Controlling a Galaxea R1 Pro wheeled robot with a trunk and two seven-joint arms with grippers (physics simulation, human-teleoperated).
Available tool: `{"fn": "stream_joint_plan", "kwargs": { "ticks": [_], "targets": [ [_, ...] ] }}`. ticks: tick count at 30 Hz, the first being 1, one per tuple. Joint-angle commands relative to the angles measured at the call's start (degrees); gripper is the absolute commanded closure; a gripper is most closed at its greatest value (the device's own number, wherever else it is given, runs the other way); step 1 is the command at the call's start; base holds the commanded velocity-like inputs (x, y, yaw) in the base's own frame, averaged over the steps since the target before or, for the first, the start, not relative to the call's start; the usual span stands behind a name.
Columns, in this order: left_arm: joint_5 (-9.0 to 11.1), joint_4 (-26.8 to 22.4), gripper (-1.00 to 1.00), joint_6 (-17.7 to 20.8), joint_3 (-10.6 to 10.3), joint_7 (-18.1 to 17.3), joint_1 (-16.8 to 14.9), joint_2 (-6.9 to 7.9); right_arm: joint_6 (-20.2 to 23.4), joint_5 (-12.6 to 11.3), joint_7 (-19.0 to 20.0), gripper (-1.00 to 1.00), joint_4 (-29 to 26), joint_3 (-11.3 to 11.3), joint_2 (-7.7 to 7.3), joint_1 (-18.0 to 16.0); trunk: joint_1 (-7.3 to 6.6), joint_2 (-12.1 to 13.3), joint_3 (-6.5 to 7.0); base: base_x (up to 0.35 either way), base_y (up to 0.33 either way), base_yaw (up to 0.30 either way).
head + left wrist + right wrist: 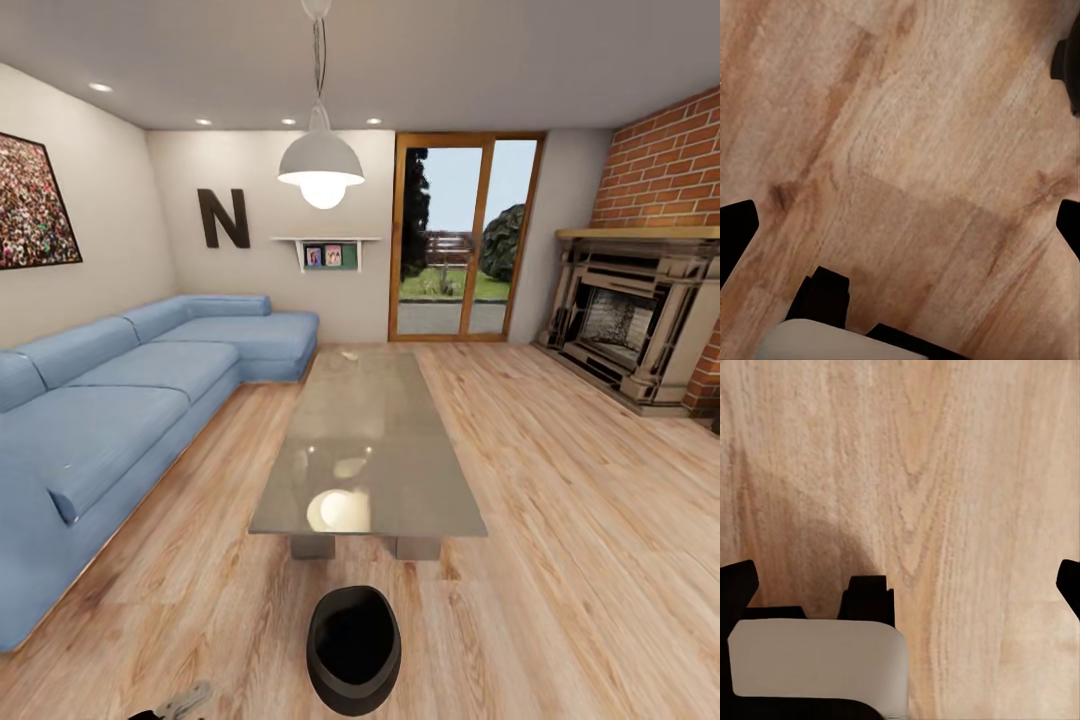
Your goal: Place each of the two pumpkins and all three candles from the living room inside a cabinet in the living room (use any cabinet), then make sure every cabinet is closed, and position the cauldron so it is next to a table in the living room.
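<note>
both end effectors, left [900,217] and right [900,577], spread wide over bare wood floor [967,472], gripping nothing. the black cauldron [353,648] stands on the floor just before the near end of the grey table [368,450]; blue sofa [120,380] beyond.

Colours, taking the table [368,440] as landmark: its top is glossy grey, mirroring the white lamp [321,168]. Pot [353,648] at its near end — black. Sofa [120,370] left of it — plain light blue. Floor [580,520] around it — pale wood grain. Fireplace [630,320] right of it, tan-grey, red brick above. Dark "N" [223,218] on the beige wall beyond.
</note>
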Motion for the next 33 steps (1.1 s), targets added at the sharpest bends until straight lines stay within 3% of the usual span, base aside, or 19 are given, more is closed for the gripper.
{"fn": "stream_joint_plan", "kwargs": {
  "ticks": [1,12,22,33],
  "targets": [
    [0.6,0.0,-1.00,0.2,-0.5,0.1,0.0,-0.01,0.1,-0.4,0.2,-1.00,0.1,0.5,0.03,-0.1,-0.23,0.4,0.07,0.000,0.000,0.000],
    [0.5,0.4,-1.00,-3.3,-0.7,0.2,0.0,-0.11,0.0,-0.3,0.2,-1.00,0.2,0.6,0.55,1.0,-2.65,4.8,1.94,0.000,0.000,0.000],
    [-1.8,0.4,-1.00,-3.6,-0.7,0.2,0.0,-0.55,0.1,-0.3,0.1,-1.00,0.1,0.6,0.64,1.1,-4.85,8.8,3.73,0.000,0.000,0.000],
    [-2.0,0.3,-1.00,-3.6,-0.7,0.2,0.0,-0.54,0.1,-0.3,0.1,-1.00,0.2,0.5,0.67,1.1,-7.26,13.2,5.70,0.000,0.000,0.000]
  ]
}}
